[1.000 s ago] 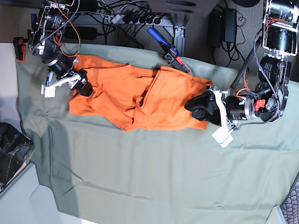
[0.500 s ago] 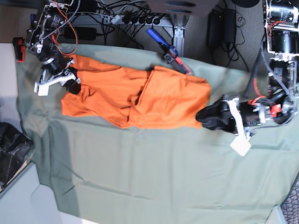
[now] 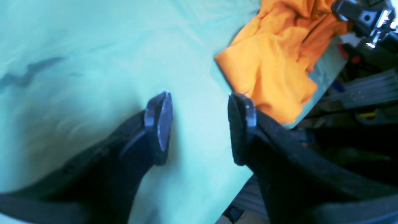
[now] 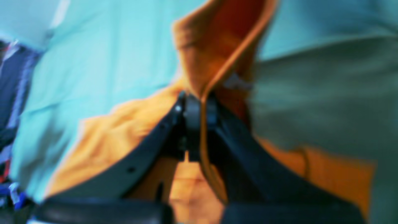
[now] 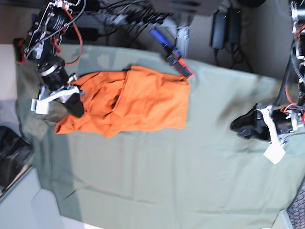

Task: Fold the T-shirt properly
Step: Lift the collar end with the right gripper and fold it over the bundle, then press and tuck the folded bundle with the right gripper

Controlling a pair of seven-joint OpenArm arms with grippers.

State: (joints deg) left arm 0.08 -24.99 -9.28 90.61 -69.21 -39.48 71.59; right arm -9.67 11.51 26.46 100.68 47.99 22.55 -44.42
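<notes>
The orange T-shirt (image 5: 138,100) lies bunched and partly folded on the sage-green sheet (image 5: 157,171), toward the left. My right gripper (image 5: 76,109) is at the shirt's left end. In the right wrist view this gripper (image 4: 197,102) is shut on an edge of the T-shirt (image 4: 224,40), with cloth running up between the fingers. My left gripper (image 5: 237,125) hovers over bare sheet well to the right of the shirt. In the left wrist view it (image 3: 199,124) is open and holds nothing, and the T-shirt (image 3: 273,71) lies beyond its fingertips.
A blue and red clamp (image 5: 172,55) sits at the sheet's far edge just above the shirt. Cables and power bricks (image 5: 224,24) crowd the back. A black bag (image 5: 12,160) lies off the sheet at the left. The sheet's front edge (image 5: 143,217) runs along the bottom.
My right gripper closed on the shirt's left end and dragged the whole shirt to the left. My left gripper drew back to the right, off the shirt, still open.
</notes>
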